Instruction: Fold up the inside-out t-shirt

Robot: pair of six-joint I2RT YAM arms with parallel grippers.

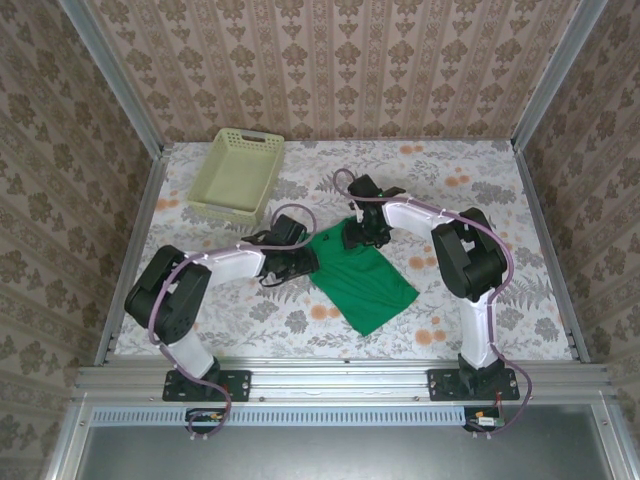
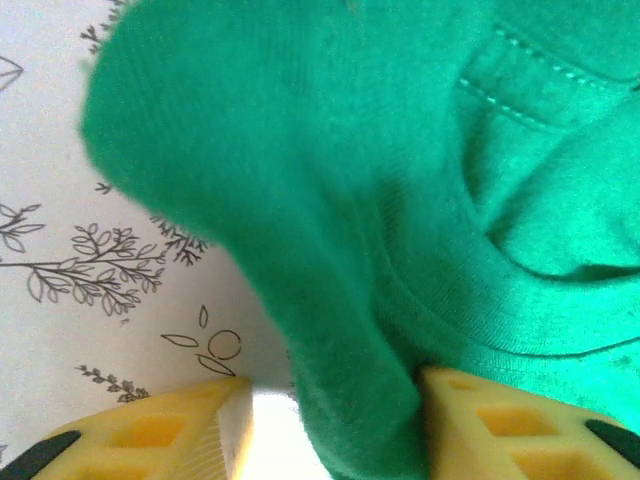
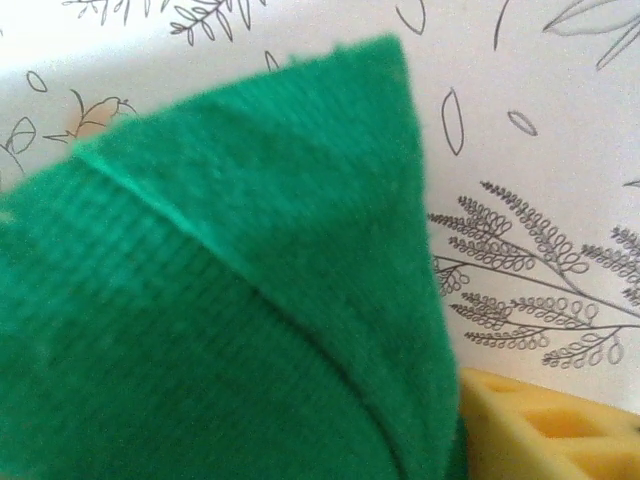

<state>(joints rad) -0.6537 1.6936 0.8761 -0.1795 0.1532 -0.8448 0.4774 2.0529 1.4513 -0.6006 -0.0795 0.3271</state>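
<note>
One t-shirt (image 1: 366, 284) fold inside left pincer (image 2: 335, 405), corner at right pincer (image 1: 362, 238)

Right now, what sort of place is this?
Probably a staged robot test booth, not a home: an aluminium frame holds wallpapered panels around a floral tablecloth, with two robot arms bolted at the near edge.

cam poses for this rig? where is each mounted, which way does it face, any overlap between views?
Top external: above and behind the bases, looking down at the table; both arms, left pincer, right pincer.
Left wrist: on the left wrist, facing down between its yellow fingers at the t-shirt.
Right wrist: on the right wrist, facing down at a t-shirt corner; one yellow finger.
Shared: all three see the t-shirt and the table.
</note>
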